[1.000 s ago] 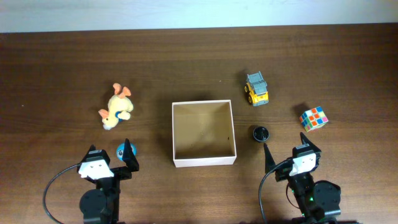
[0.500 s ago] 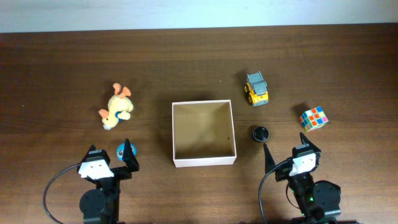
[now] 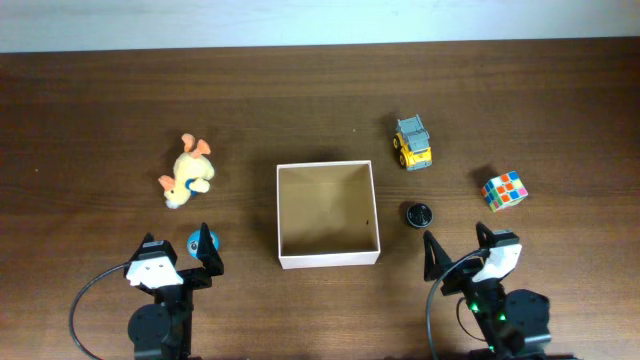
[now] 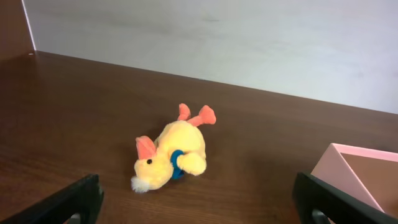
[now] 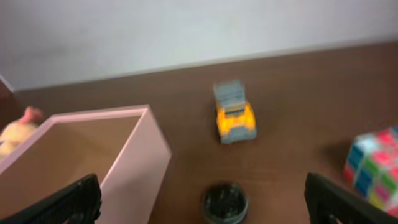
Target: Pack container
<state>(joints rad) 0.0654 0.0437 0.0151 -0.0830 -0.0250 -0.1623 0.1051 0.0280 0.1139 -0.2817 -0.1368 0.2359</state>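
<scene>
The container [image 3: 329, 259] is a square open box with white walls and a tan inside, at the table's middle; nothing shows inside it. It also shows in the left wrist view [image 4: 348, 168] and the right wrist view [image 5: 134, 165]. A yellow plush duck [image 3: 187, 172] [image 4: 171, 155] lies to its left. A yellow and grey toy truck [image 3: 413, 143] [image 5: 234, 115], a colour cube [image 3: 504, 190] [image 5: 373, 168] and a small black round cap [image 3: 419, 214] [image 5: 224, 202] lie to its right. My left gripper [image 3: 178, 247] [image 4: 199, 205] is open and empty. My right gripper [image 3: 458, 246] [image 5: 205, 200] is open and empty, just in front of the cap.
A small blue ball [image 3: 196, 240] lies on the table right by my left gripper's right finger. A pale wall runs along the table's far edge [image 3: 320, 45].
My right gripper has turned, and its wrist view is blurred by motion. The left arm and all the toys have not moved.
</scene>
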